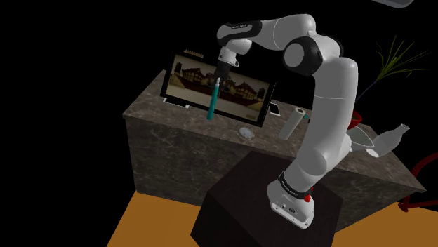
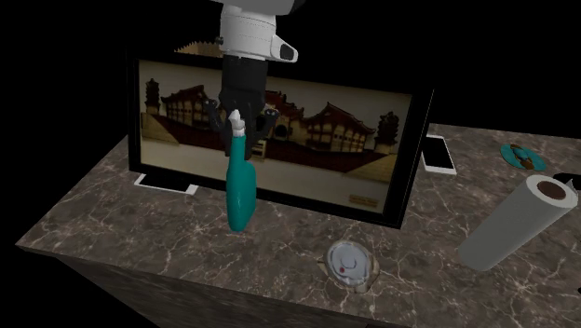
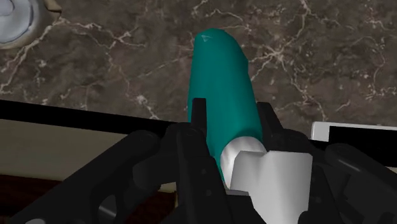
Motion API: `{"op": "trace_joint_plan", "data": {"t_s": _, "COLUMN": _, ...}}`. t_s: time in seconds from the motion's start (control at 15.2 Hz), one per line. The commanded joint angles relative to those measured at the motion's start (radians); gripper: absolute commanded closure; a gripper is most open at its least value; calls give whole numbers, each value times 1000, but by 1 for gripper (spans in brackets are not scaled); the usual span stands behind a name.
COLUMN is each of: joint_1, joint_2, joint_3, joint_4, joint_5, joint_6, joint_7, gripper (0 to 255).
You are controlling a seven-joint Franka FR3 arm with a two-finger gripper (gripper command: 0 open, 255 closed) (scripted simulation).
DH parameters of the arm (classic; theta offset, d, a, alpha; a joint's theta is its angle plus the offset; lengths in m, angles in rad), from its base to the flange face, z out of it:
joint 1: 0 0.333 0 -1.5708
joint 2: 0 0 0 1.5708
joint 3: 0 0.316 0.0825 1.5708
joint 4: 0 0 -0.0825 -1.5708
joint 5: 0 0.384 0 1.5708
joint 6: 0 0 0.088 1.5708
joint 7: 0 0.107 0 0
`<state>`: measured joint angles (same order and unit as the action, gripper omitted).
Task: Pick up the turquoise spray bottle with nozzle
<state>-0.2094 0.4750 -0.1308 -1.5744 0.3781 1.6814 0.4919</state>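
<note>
No legible text or labels

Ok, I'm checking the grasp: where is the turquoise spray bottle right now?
In the second exterior view the turquoise spray bottle hangs nozzle-up in the gripper, before the monitor, left of its middle, over the marble counter.

A home, by the look of it — a dark marbled counter [image 2: 168,244] mid-frame carries a flat screen [image 2: 344,121] showing old buildings, a phone [image 2: 438,155] and a paper roll [image 2: 510,225]; a houseplant [image 1: 393,59] stands upper right.
</note>
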Motion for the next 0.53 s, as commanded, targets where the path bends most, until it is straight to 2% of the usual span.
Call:
{"op": "trace_joint_plan", "data": {"t_s": 0.0, "joint_1": 31, "joint_2": 30, "joint_3": 14, "joint_4": -106, "joint_5": 1, "joint_6": 39, "joint_7": 23, "gripper": 255}}
{"op": "trace_joint_plan", "data": {"t_s": 0.46, "joint_1": 26, "joint_2": -14, "joint_3": 16, "joint_4": -77, "joint_5": -10, "joint_6": -29, "joint_7": 48, "gripper": 255}}
